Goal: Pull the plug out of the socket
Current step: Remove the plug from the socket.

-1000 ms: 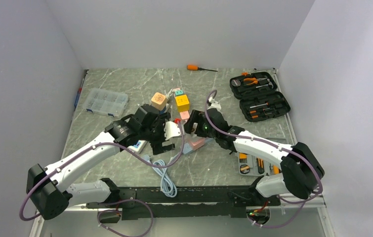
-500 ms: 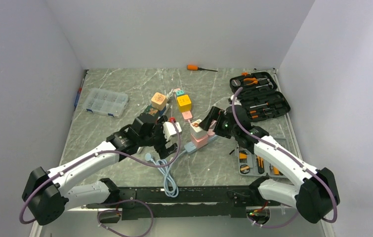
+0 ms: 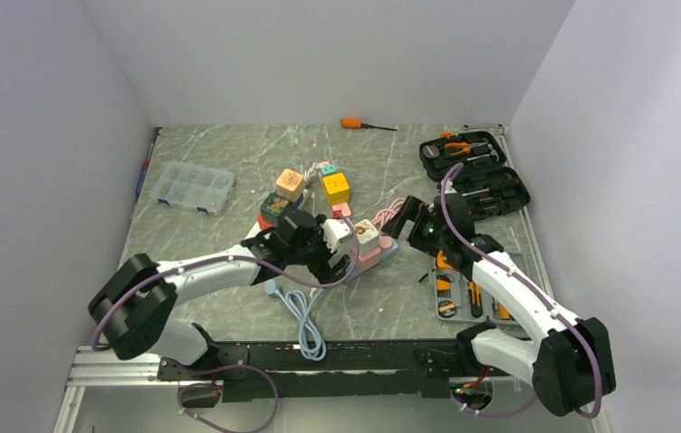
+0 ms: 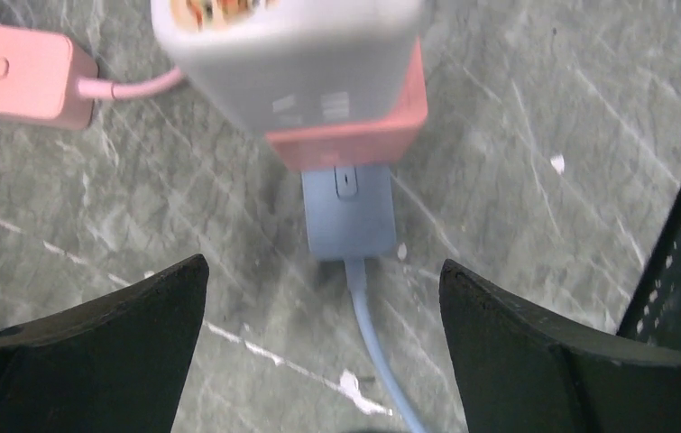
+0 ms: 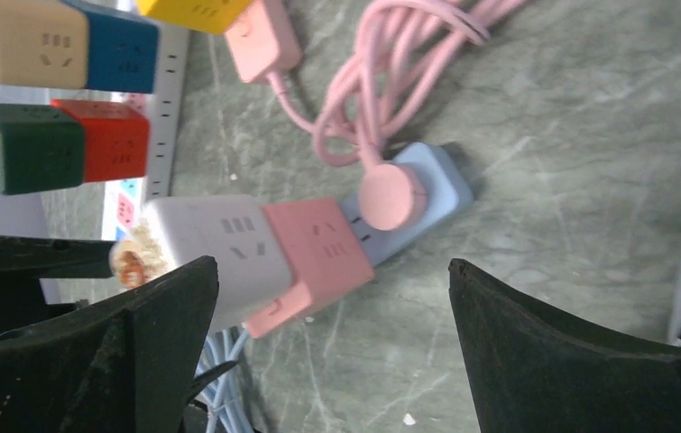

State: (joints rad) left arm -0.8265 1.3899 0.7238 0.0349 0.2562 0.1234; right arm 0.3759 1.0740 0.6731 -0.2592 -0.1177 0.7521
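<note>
**Bench** (image 3: pixel 228 153), green marbled: one.

**Pincers:** two.
- The left pincer (image 4: pixel 323 271) has its jaws wide apart and holds nothing. It hangs over the cable end of the blue socket strip (image 4: pixel 348 216).
- The right pincer (image 5: pixel 332 266) is likewise spread and empty, above the same strip.

**Plugs:** two, one pink and one light-blue.
- The round pink plug (image 5: pixel 391 197) sits seated in the blue socket strip, just beside the pink cube (image 5: pixel 314 253).
- The flat pink piece against the yellow cube (image 5: pixel 197 7) is the end of a socket strip.

**Cube adapters:** eight.
- Pink cube and yellow cube, as above.
- Tan cube (image 5: pixel 21 41), blue cube (image 5: pixel 120 50), green cube, red cube and teal cube.
- White cube (image 5: pixel 206 244), stacked on the pink cube, which stands on the strip.

**Cables:** one looped pink cable (image 5: pixel 409 54) and one light-blue cable (image 3: pixel 302 320).

**White strip** (image 5: pixel 163 99): one, with small coloured labels too small to read.

**Sundries:** one clear compartment box (image 3: pixel 197 188), one orange screwdriver (image 3: pixel 365 124) and one open black tool case (image 3: pixel 474 176).
</note>
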